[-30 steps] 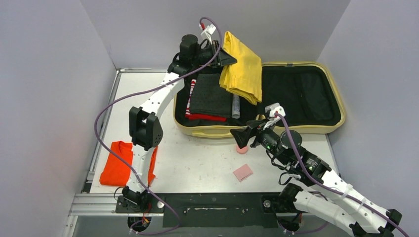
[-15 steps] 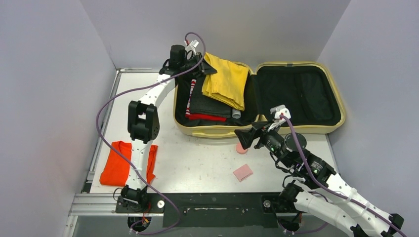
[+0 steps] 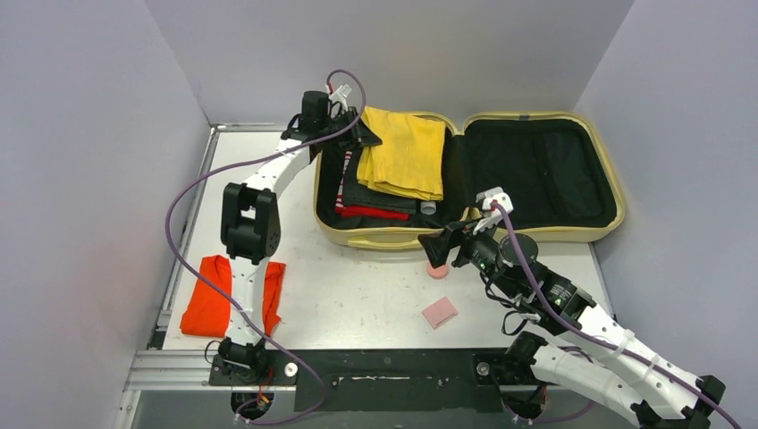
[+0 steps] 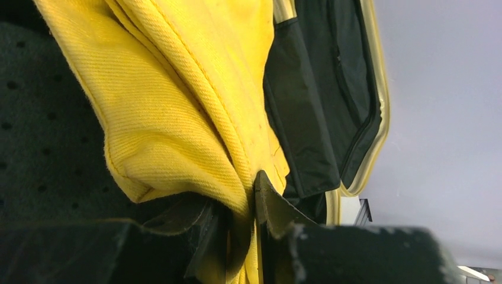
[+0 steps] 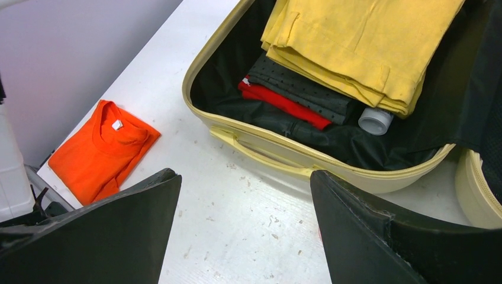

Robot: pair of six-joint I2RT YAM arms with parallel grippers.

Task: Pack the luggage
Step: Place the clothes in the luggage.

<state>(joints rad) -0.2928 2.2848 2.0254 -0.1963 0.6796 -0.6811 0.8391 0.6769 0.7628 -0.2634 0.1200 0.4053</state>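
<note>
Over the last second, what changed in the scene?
The left arm swung the folded yellow cloth down and leftward, from mid-air onto the clothes stack in the pale yellow hard-shell suitcase; the left jaws stay shut on it. Unchanged: right jaws open above the table, orange folded shirt, pink square pad.

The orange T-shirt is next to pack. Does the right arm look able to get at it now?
Probably not: the orange T-shirt lies far left, partly under the left arm's links, which stand between it and the open right gripper.
</note>
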